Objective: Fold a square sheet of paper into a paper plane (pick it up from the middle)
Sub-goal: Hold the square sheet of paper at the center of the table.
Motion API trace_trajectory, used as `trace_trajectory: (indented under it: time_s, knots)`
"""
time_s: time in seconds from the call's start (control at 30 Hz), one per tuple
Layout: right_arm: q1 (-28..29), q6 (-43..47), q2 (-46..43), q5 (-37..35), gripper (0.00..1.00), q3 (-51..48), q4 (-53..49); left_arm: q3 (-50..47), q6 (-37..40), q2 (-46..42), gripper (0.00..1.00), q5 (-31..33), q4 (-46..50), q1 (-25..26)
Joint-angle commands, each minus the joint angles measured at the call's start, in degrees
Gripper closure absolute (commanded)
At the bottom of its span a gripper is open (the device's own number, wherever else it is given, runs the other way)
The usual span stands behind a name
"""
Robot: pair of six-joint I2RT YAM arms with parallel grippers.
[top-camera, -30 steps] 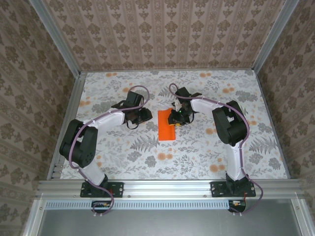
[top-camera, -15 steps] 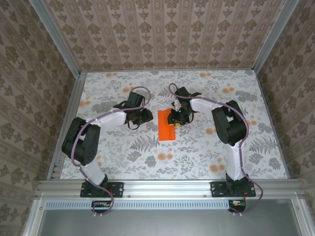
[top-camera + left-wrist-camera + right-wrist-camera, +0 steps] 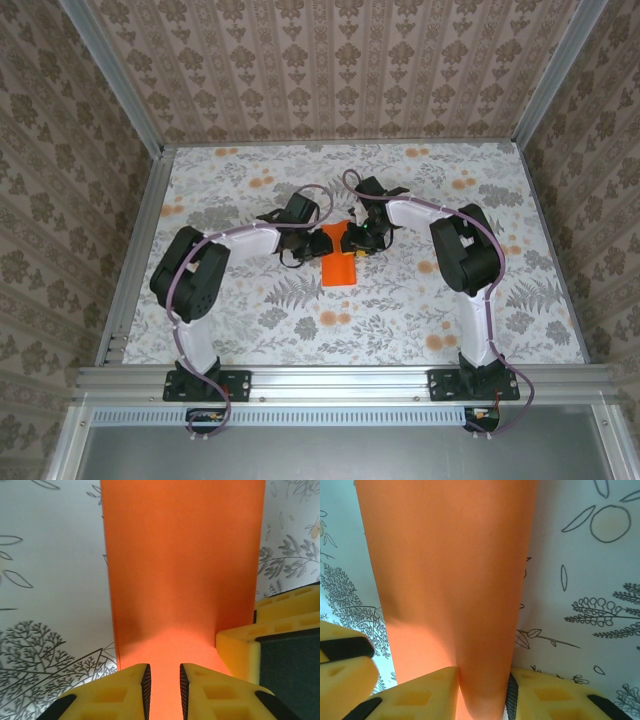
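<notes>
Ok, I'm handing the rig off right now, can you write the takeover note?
Left gripper: jaws almost together over the edge of the square sheet of paper; unclear whether it grips.
Right gripper: part open around a raised fold of the sheet, at the opposite side.
Sheet: mid-table, folded into a rectangle, mostly lying flat.
Done: sheet folded smaller.
Left: nose and wing folds; no plane shape yet.

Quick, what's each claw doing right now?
Left gripper: nearly closed at the orange paper; whether it grips cannot be told.
Right gripper: part open around the orange paper.
</notes>
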State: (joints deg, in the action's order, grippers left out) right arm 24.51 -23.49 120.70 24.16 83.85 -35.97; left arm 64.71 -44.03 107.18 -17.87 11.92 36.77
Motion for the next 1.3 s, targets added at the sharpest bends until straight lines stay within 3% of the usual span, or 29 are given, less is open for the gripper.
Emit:
trace_trajectory:
  time_s: [0.0, 1.27]
  knots:
    - [-0.16, 1.08, 4.0, -5.53, 0.67, -0.95, -3.68, 2.03, -0.88, 0.92, 0.76, -1.31, -0.41, 0.12]
    - [-0.21, -2.18, 6.25, -6.23, 0.65, -1.26, -2.68, 2.47, -0.88, 3.39, 0.82, -1.32, 0.44, 0.14]
